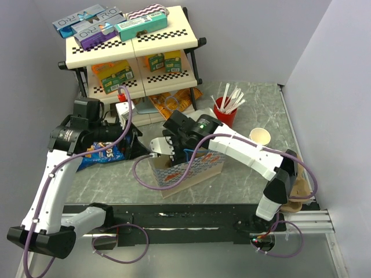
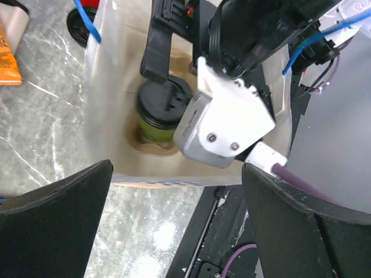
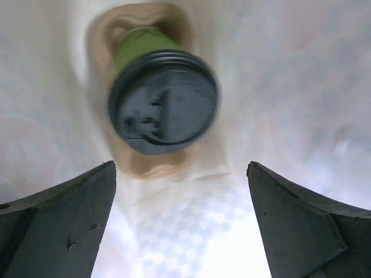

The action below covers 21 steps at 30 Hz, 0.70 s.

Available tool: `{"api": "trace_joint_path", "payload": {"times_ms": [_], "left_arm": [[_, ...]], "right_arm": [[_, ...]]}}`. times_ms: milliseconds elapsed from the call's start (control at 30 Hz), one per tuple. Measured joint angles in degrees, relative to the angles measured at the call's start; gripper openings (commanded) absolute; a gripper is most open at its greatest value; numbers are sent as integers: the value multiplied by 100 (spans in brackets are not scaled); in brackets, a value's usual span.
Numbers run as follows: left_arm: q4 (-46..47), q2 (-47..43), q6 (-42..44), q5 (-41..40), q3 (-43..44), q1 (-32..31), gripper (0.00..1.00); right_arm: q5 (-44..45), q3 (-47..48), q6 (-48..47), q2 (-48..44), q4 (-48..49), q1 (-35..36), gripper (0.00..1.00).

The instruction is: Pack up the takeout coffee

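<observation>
The takeout coffee (image 3: pixel 163 103), a small green cup capped with its black lid (image 2: pixel 164 101), stands upright at the bottom of the white patterned paper bag (image 1: pixel 194 171), seated in a tan holder (image 3: pixel 152 165) on the bag's floor. In the overhead view the bag sits at the centre of the frame on the grey marbled table (image 1: pixel 255 101), with the right arm reaching down into its open mouth. The right gripper (image 3: pixel 181 167) hangs directly above the cup with its 2 fingers spread wide at the lower corners of its wrist view, holding nothing and clear of the lid. The left gripper (image 2: pixel 177 168) is likewise spread wide and empty, hovering just outside the bag's near wall, looking in at the cup and the right arm's white wrist. A red cup (image 1: pixel 225 113) of white sticks stands right of centre, a cream cup (image 1: pixel 260 136) without a lid lies further right, a blue snack bag (image 1: pixel 101 153) lies at left, and a 2-tier shelf (image 1: pixel 133 43) of boxes fills the upper left.
</observation>
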Motion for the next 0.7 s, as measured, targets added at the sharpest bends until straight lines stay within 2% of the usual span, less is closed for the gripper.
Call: {"api": "trace_joint_path", "payload": {"times_ms": [300, 700], "left_arm": [[249, -162, -72, -59, -129, 0, 99], [603, -278, -348, -142, -149, 2, 99]], "right_arm": [[22, 387, 105, -162, -168, 9, 100], [238, 417, 184, -341, -223, 9, 100]]}}
